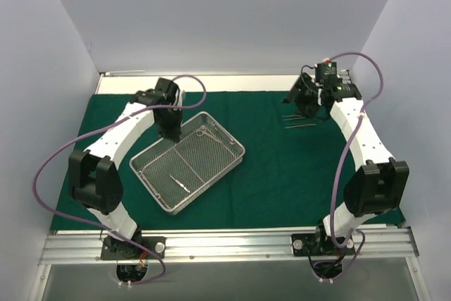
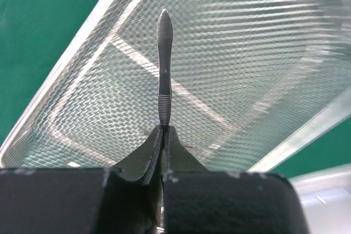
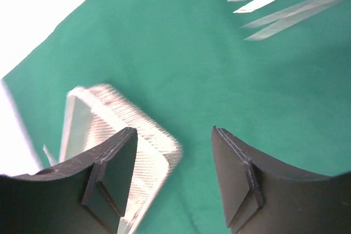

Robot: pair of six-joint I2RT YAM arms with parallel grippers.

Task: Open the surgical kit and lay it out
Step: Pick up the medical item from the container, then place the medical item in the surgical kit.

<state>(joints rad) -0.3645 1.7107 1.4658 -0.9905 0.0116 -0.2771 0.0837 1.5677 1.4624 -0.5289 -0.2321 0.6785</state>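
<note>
The surgical kit lies unwrapped: the dark green drape (image 1: 282, 167) is spread flat on the table, and the silver wire-mesh tray (image 1: 224, 147) sits on it left of centre. My left gripper (image 1: 170, 134) (image 2: 164, 130) hangs over the tray's far left long side. It is shut on a thin steel instrument (image 2: 164, 69) with a ribbed grip, which points away over the mesh (image 2: 247, 53). A pair of scissors (image 1: 205, 132) and a slim tool (image 1: 180, 183) lie in the tray. My right gripper (image 1: 308, 108) (image 3: 174, 138) is open and holds nothing above the drape (image 3: 219, 64), next to several instruments (image 1: 299, 123) (image 3: 285, 4) laid out at the back right.
White walls close in the left, back and right sides. A bare white strip of table (image 1: 232, 82) runs behind the drape. The metal rail (image 1: 225, 244) with both arm bases runs along the near edge. The tray's corner (image 3: 109, 130) shows blurred at the lower left of the right wrist view.
</note>
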